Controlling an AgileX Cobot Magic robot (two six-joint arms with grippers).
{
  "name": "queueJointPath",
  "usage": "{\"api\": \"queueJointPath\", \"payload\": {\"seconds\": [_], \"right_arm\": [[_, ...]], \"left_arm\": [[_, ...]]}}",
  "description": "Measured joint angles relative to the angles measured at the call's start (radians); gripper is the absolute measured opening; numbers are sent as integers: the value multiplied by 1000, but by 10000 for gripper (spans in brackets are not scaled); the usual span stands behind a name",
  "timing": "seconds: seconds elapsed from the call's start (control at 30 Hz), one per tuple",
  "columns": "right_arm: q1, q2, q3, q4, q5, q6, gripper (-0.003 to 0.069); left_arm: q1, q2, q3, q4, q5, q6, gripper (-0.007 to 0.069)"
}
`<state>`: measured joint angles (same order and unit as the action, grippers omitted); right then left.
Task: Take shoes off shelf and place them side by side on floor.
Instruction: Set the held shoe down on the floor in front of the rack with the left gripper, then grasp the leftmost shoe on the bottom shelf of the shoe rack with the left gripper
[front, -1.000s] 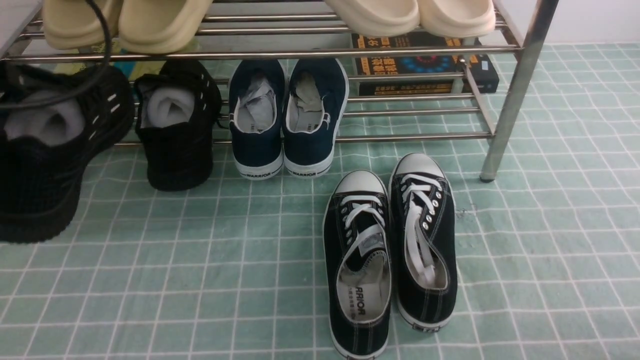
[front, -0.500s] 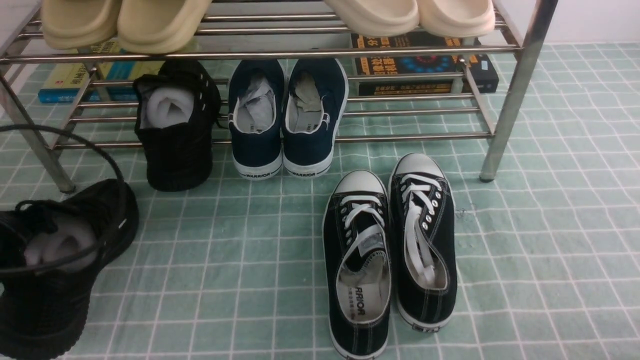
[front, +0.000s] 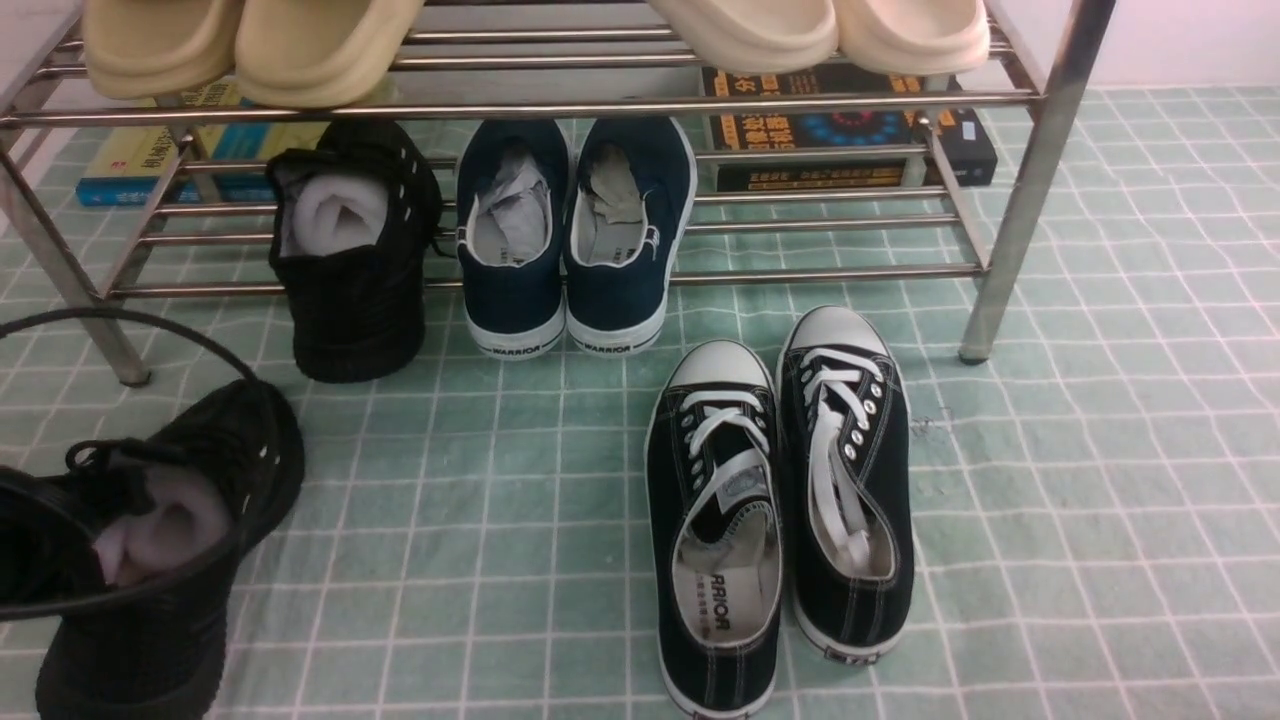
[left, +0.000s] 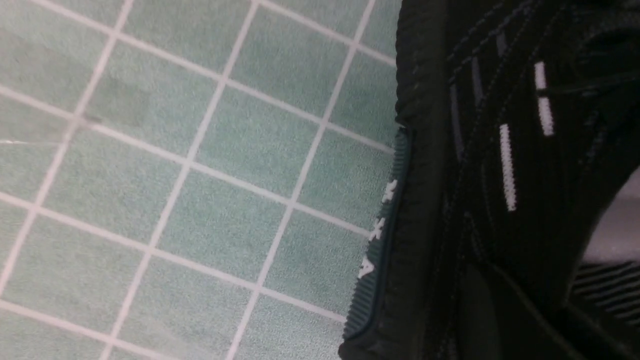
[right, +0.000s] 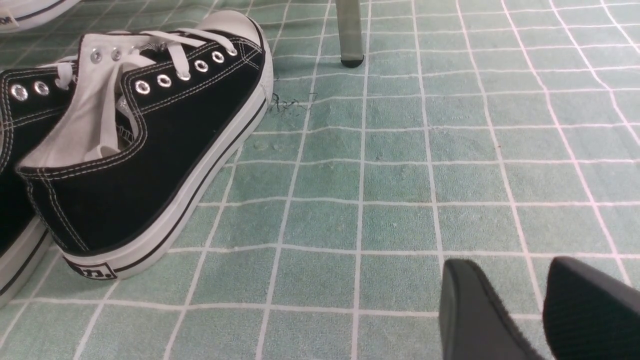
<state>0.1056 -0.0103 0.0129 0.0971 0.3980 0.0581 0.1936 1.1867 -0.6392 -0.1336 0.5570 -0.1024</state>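
One black knit shoe (front: 170, 530) with white dash marks and grey stuffing hangs tilted at the lower left of the front view, toe toward the shelf (front: 820, 272). My left gripper (left: 540, 300) is shut on its collar, with a ribbed pad (left: 605, 285) inside the shoe (left: 500, 165). Whether its sole touches the green gridded floor (front: 500, 520) is cut off from view. The other black knit shoe (front: 350, 270) rests on the shelf's lower tier with its heel past the front rod. My right gripper (right: 512, 265) is open and empty, low over the floor (right: 390, 180).
A navy white-soled pair (front: 575, 240) sits on the lower tier beside the knit shoe. A black canvas pair (front: 780, 500) stands on the floor in the middle. Beige slippers (front: 250, 45) fill the top tier. Books (front: 850, 130) lie behind the shelf. Shelf legs (front: 1010, 250) stand right and left.
The held knit shoe has come down from shelf height at the left to low over the floor and nearer to me, then shifted slightly right. Nothing else has moved.
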Motion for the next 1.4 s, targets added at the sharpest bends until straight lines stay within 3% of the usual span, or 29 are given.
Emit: {"api": "queueJointPath", "payload": {"seconds": [0.37, 0.67, 0.83, 0.97, 1.17, 1.4], "right_arm": [[0, 0, 0, 0, 0, 0, 238], [0, 0, 0, 0, 0, 0, 238], [0, 0, 0, 0, 0, 0, 238], [0, 0, 0, 0, 0, 0, 238], [0, 0, 0, 0, 0, 0, 238], [0, 0, 0, 0, 0, 0, 238]], "left_arm": [[0, 0, 7, 20, -25, 78, 55], [0, -16, -31, -23, 59, 1, 241], [0, -12, -219, -67, 262, 0, 306], [0, 27, -353, -111, 331, 2, 315], [0, 227, -623, -264, 504, 136, 316], [-18, 383, -785, -318, 564, 190, 361]]}}
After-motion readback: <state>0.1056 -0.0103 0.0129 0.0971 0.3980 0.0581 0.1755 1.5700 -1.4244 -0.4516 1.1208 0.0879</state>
